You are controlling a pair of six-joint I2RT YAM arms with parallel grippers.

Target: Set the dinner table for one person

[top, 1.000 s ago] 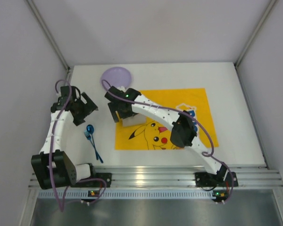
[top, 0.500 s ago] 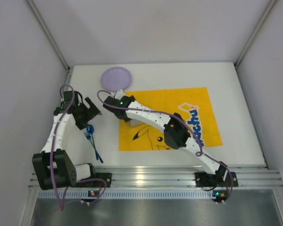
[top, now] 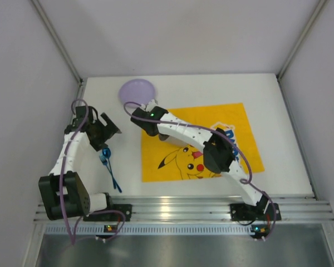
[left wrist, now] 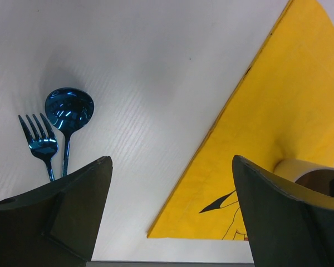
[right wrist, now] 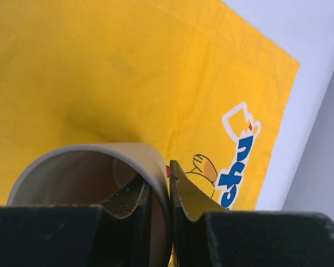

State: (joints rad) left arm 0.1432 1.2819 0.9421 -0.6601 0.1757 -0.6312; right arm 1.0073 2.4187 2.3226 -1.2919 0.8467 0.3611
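Near the mat [right wrist: 100, 67] edge, right hand [right wrist: 158, 182] seemingly pinches cup [right wrist: 78, 151] wall.

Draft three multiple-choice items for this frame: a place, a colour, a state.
1. Where is the round lilac plate relative to the yellow Pikachu-print cloth mat? A on it; B off it, on the white tabletop by its far left corner; C under it.
2. What colour are the shiny metal fork and spoon? A blue; B silver; C gold.
3. What is the right end effector doing? A hanging open; B pinching the beige round cup's wall; C holding the fork.
Answers: B, the plate sits on white; A, both gleam blue; B, one finger inside the rim, one outside.
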